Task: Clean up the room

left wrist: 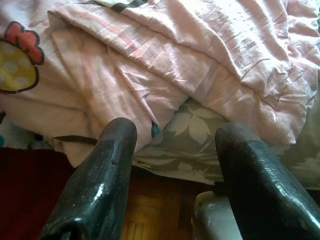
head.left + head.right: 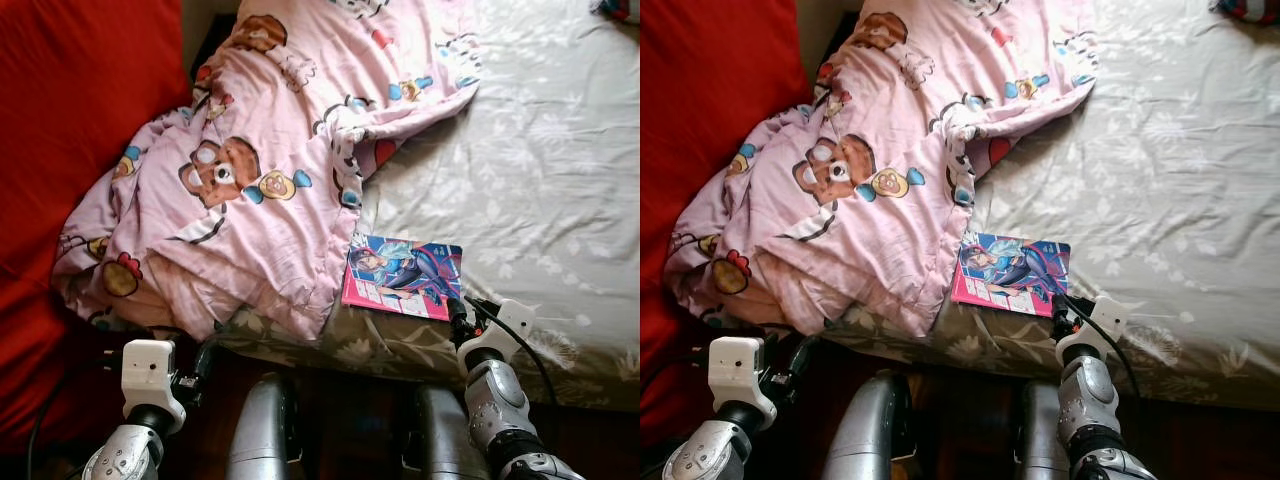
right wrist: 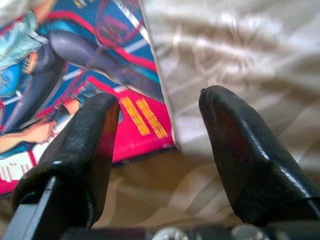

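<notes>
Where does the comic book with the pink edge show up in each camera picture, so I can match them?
Left eye view: the comic book lies near the bed's front edge, just right of the pink blanket.
Right eye view: same spot, shifted left.
Left wrist view: blanket folds and floral sheet between the fingers, not the book.
Right wrist view: the book's corner lies beyond the right gripper.
Shared landmark: the pink blanket's hanging edge.

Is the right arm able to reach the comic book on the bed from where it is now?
Probably yes. The right end effector is open at the bed's edge, right at the near corner of the comic book. The book lies flat on the grey sheet, beside the pink blanket, uncovered.
</notes>
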{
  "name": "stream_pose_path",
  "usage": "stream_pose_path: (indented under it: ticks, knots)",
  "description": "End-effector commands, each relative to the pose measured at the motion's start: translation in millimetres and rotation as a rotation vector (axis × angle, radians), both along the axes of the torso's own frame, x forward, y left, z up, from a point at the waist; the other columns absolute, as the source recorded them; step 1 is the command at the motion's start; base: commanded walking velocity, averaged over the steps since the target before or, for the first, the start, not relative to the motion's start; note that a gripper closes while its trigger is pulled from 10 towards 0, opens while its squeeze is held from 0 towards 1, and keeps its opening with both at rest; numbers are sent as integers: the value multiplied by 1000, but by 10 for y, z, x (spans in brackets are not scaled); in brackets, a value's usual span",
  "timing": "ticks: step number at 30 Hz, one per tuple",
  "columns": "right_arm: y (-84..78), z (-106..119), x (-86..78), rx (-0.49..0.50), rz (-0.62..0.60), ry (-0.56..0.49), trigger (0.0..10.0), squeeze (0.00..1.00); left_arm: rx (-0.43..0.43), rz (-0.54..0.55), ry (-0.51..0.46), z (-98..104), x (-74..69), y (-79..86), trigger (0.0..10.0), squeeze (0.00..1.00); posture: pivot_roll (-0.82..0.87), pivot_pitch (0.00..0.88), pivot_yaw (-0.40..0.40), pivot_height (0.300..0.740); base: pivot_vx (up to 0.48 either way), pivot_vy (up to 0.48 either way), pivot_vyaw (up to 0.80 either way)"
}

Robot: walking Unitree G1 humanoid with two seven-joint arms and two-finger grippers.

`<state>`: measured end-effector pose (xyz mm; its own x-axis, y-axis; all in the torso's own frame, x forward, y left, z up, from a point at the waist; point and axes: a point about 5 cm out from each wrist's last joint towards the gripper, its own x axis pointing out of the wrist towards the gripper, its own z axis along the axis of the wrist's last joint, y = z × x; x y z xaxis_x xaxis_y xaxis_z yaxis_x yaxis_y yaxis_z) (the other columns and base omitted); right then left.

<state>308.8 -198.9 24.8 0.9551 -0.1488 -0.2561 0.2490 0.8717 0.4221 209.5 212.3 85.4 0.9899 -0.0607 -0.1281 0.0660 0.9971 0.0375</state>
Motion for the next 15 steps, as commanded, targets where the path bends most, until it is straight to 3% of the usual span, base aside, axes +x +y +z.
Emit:
stream_pose_path:
  ticks: [1,13,14,15]
  knots:
    - [32,-132,-94,57,-1,48,10000,0,14,2,37,-15,-60,41,10000,0,167,378,148,612,0,0,0]
    - [11,-142,-92,233,-11,9,10000,0,19,-8,53,24,-87,54,10000,0,176,388,159,612,0,0,0]
    - [0,-169,-108,369,-49,-7,10000,0,19,-8,56,28,-91,53,10000,0,178,388,159,612,0,0,0]
    - [-3,-171,-110,394,-60,-12,10000,0,19,-8,57,28,-92,52,10000,0,178,388,159,612,0,0,0]
